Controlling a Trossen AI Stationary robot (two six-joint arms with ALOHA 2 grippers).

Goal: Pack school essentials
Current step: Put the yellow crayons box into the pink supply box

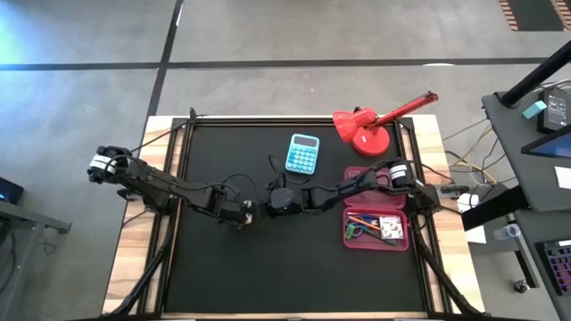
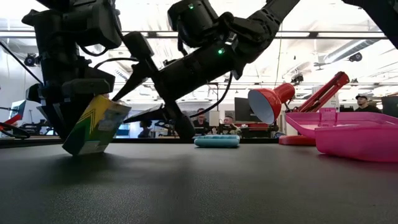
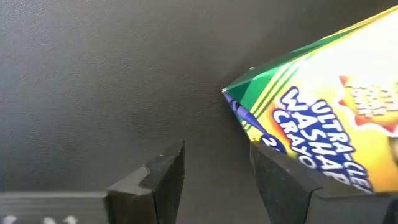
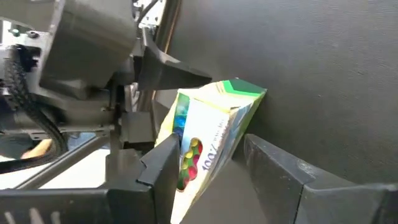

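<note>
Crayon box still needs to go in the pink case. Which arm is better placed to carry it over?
Probably right. The right gripper brackets the tilted crayon box, and that arm's base sits beside the pink case. The left gripper is open, box off to one side.

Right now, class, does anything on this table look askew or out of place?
Yes: the crayon box is tilted, propped on one edge on the black mat instead of lying flat. It sits mid-table between the left gripper and right gripper, away from the pink case.
</note>
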